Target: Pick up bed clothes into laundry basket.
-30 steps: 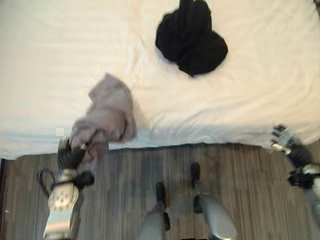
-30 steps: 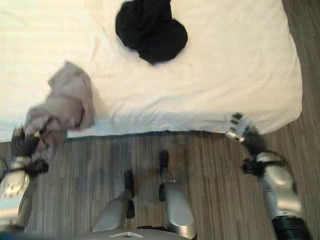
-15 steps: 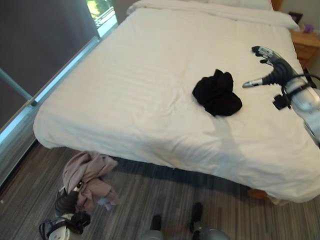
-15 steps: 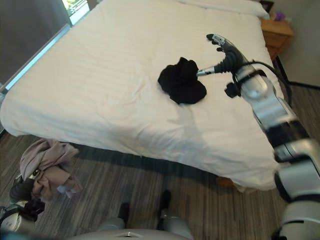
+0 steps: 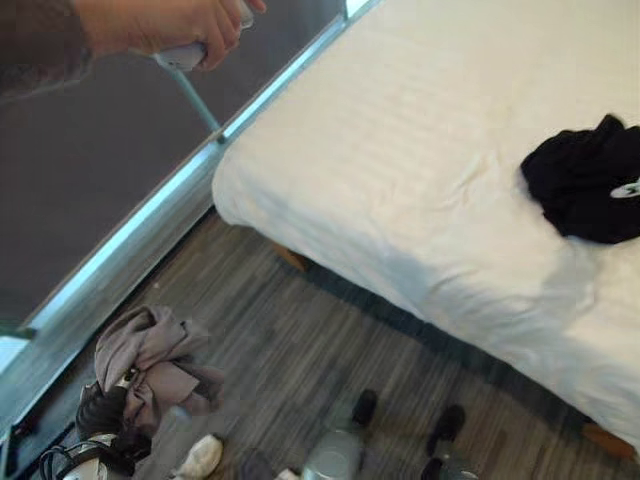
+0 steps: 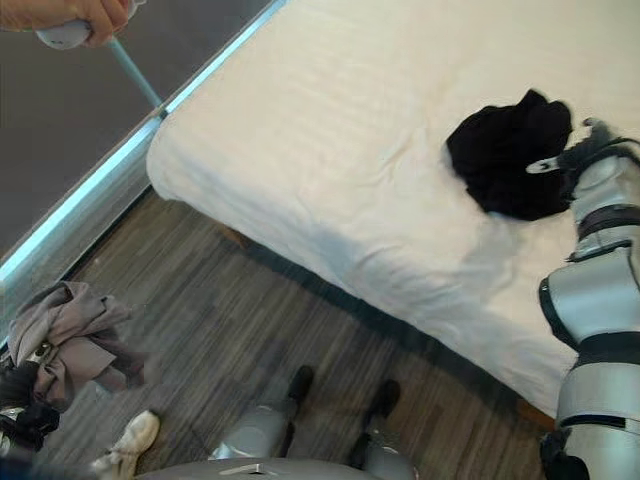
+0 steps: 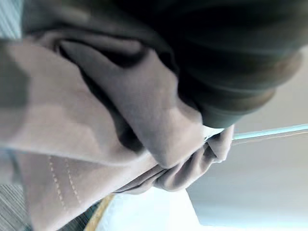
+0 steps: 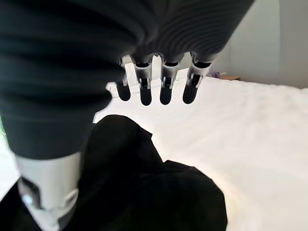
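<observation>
The left hand [image 5: 103, 415] is low over the wood-look floor [image 5: 290, 340], well apart from the bed [image 5: 400, 150], and its fingers are closed round a bunched grey-mauve garment [image 5: 150, 355]. The left wrist view shows the folds of that cloth [image 7: 106, 120] wrapped tight against the hand. So one piece of the bed clothes is already in hand and off the mattress. No laundry basket can be made out, so where it has to go cannot be told from here.

Above and beyond the left hand, a person's hand [image 5: 165, 25] holds a pale handle by the dark wall.

To the right, a black garment [image 6: 510, 155] lies crumpled on the white sheet, still on the bed. The right hand [image 6: 585, 150] is just beside it, at its right edge. In the right wrist view the fingers [image 8: 144, 86] are straight and spread, holding nothing, with the black cloth [image 8: 144, 187] right beneath the palm and thumb.

As I judge it, the step in hand is twofold: the left carries its load while the right is set to take the second piece. The next move for the right hand would call for lowering onto the heap and curling the fingers well into the folds, since loose cloth slips from a shallow pinch. The left needs the basket found before it lets go.
</observation>
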